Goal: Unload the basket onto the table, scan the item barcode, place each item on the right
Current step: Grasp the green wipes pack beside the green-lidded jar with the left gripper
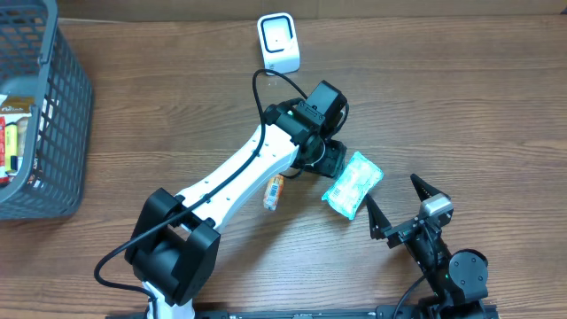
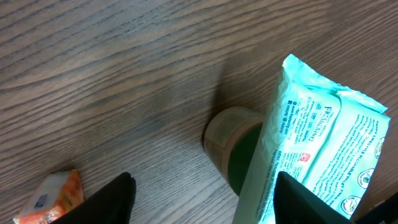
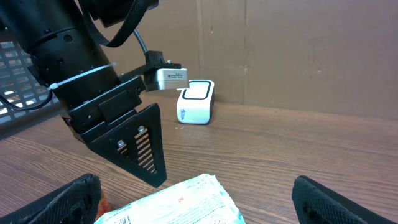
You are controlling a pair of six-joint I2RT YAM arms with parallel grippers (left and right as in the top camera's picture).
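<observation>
The item, a teal wipes packet [image 1: 353, 184], is above the wooden table between the two arms. My left gripper [image 1: 335, 164] is at its left edge. In the left wrist view the left gripper [image 2: 204, 186] stands open: one finger is over bare wood, the other overlaps the packet [image 2: 317, 143]. The right gripper [image 1: 392, 190] is wide open just right of the packet. In its wrist view the packet's end [image 3: 180, 202] lies between the spread jaws of the right gripper [image 3: 196, 193]. The white scanner [image 1: 278, 42] stands at the back, also seen as a white scanner [image 3: 198, 102].
A small orange packet [image 1: 274, 191] lies left of the left gripper, near its finger [image 2: 53, 196]. A grey basket [image 1: 62, 133] with several items stands at the far left. A round tan and green thing [image 2: 231, 140] shows partly under the wipes packet.
</observation>
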